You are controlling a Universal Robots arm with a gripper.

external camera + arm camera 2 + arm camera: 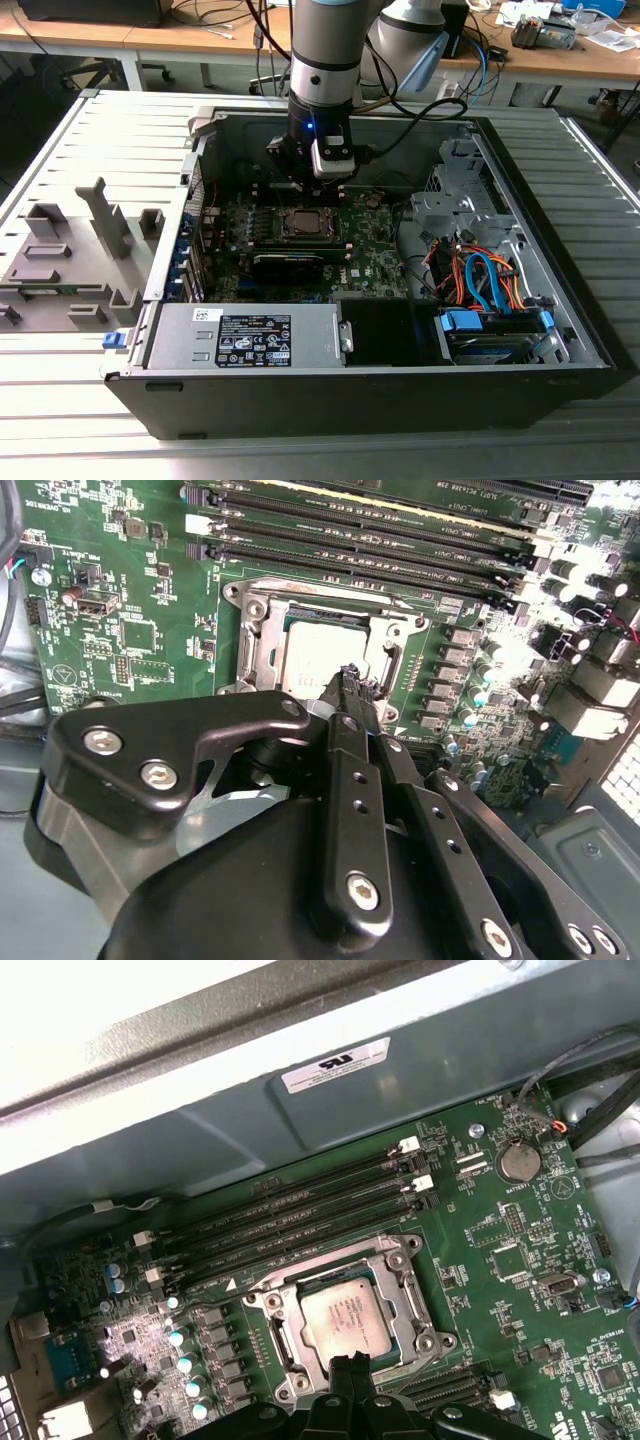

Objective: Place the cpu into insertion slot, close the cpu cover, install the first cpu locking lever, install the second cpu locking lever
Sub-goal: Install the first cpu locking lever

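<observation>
Case (400, 400) lies open, motherboard (370, 255) bared. Over the socket's edge hangs the gripper (350, 1363), jaws pressed together, holding nothing. Memory slots (300, 1215) run just beside the socket. The cpu cover (284, 1335) lies flat around the cpu (348, 1315), seated in its socket.

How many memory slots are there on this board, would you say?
8 slots, side by side: four between case wall and cpu, four on the cpu's other side. None looks hidden.

A grey slatted table (60, 420) carried an open black computer case (380, 395) lying on its side. Just beside it, at the exterior view's left, sat a grey holder (70, 265) with upright posts.
</observation>
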